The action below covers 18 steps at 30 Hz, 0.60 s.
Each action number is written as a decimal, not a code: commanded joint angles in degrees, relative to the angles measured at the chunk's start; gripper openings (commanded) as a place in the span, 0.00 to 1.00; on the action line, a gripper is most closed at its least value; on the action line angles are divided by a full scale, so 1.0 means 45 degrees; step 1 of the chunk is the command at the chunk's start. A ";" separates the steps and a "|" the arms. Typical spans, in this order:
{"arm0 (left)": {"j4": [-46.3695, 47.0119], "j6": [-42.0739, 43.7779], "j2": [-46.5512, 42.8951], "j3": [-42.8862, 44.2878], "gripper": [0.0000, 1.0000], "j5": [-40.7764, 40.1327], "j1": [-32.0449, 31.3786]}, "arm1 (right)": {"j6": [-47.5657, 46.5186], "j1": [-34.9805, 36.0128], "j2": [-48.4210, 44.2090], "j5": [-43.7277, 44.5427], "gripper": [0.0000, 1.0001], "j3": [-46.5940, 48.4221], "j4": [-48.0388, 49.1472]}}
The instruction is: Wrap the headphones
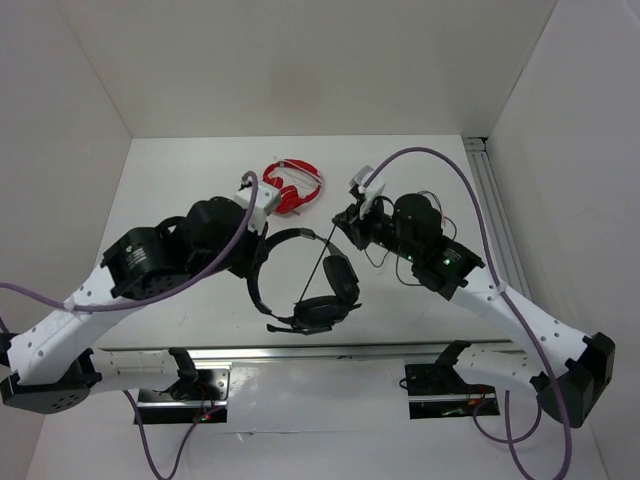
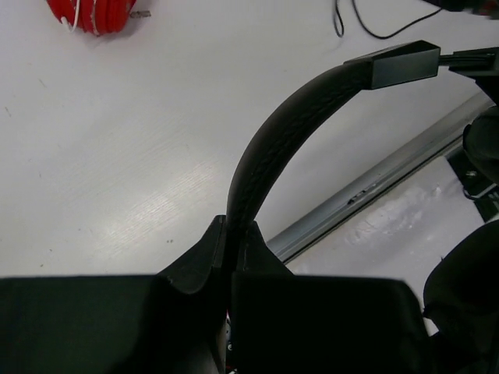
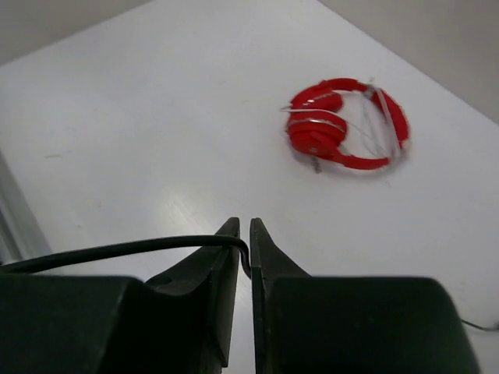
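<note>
Red headphones (image 1: 292, 200) on white table (image 1: 180, 180), metal rail (image 1: 380, 349) along near edge

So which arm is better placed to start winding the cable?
Right: the right tool pinches the cable, while the left tool is clamped on the headband, steadying the headphones.

The headphones (image 1: 340, 280) have a matt black, grained, leathery headband (image 2: 269, 144). The red headphones (image 3: 343, 132) look like glossy plastic; the table (image 2: 117, 171) is smooth white.

No legible text, no labels, no brand marks, no numbers on anything shown
</note>
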 commanded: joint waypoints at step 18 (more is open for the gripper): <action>-0.1356 -0.4526 -0.0571 0.3212 0.00 -0.1224 -0.0219 | 0.5757 0.0366 0.6511 -0.5429 0.60 -0.3049 1.2705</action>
